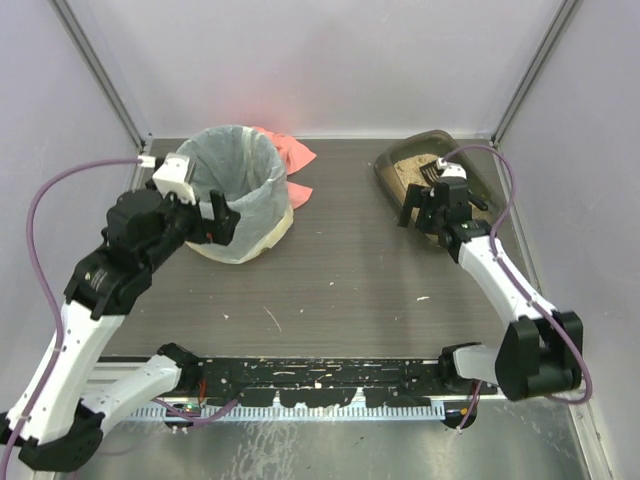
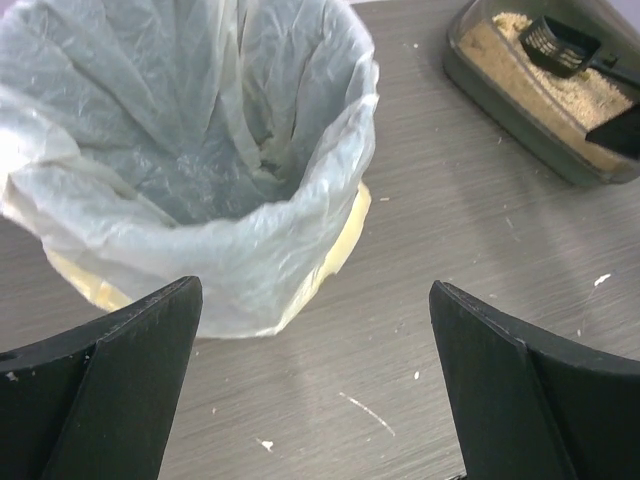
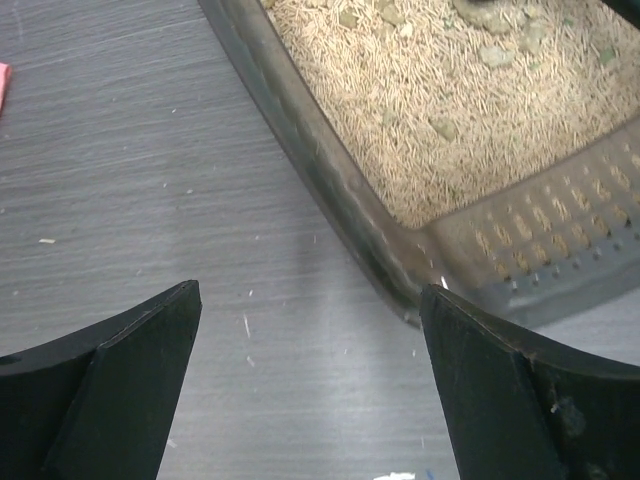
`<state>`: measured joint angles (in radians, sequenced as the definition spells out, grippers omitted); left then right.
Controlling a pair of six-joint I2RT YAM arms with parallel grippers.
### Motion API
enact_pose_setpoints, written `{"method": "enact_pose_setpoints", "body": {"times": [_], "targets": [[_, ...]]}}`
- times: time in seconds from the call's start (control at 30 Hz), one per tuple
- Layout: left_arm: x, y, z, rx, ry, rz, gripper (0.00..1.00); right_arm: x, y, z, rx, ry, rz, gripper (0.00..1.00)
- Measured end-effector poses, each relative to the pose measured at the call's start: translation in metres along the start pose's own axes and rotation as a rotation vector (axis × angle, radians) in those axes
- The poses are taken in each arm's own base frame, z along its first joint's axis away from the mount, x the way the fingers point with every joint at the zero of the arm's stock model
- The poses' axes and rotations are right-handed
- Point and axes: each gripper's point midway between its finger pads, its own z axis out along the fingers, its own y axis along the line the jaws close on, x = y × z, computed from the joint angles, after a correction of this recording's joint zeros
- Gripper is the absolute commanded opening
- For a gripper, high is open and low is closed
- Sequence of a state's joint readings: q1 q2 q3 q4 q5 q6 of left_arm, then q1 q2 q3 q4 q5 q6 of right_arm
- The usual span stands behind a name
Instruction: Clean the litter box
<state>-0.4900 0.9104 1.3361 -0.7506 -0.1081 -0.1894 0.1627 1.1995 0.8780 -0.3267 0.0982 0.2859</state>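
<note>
- Litter box point(image 1: 384, 170): far right of the worktop point(image 1: 350, 270), close to the right wall, set at an angle to the worktop edge.
- Tan litter point(image 3: 420, 110) fills the box, with a few darker clumps point(image 3: 495, 55) on top towards the far end.
- Black slotted scoop point(image 2: 560, 45) lies in the box on the litter. In the top view its handle is partly hidden behind the right arm.
- Right pincer point(image 1: 420, 210): jaws wide open, gripping nothing. It sits at the near end of the box. In the wrist view the box's near corner and dark wall lie ahead between the two fingers; cannot tell whether it touches.
- Left pincer point(image 1: 222, 220): jaws wide open, also gripping nothing. It is right at the left side of the bin point(image 1: 255, 215).
- In the left wrist view the bin is ahead of the fingers, not between them.
- Bin: round, yellowish, lined with a white bag point(image 2: 200, 130) folded over the rim, standing upright at far left, well apart from the box.
- Pink cloth point(image 1: 295, 155) on the worktop behind and to the right of the bin, partly hidden by it.
- Small pale specks point(image 1: 424, 298) scattered on the grey worktop between the bin and the box.
- Purple cable point(image 1: 40, 215) loops off the left arm.
</note>
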Motion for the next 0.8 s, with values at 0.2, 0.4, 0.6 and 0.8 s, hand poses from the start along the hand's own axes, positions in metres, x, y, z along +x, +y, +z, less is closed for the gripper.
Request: {"method": "enact_pose_setpoints", "body": {"times": [0.2,0.4,0.6,0.8], "targets": [[0.035,0.013,-0.01,-0.025,-0.011,0.003,0.98,-0.002,0.001,0.042,0.014,0.045,-0.084,0.91],[0.041,0.017,-0.016,-0.028,-0.056,-0.002,0.98,-0.002,0.004,0.076,0.008,0.088,-0.153,0.83],[0.042,0.019,-0.021,-0.028,-0.096,-0.008,0.98,0.006,0.012,0.091,-0.049,0.129,-0.178,0.79],[0.041,0.02,-0.018,-0.033,-0.097,0.006,0.98,0.009,0.017,0.1,-0.088,0.147,-0.181,0.69]]}}
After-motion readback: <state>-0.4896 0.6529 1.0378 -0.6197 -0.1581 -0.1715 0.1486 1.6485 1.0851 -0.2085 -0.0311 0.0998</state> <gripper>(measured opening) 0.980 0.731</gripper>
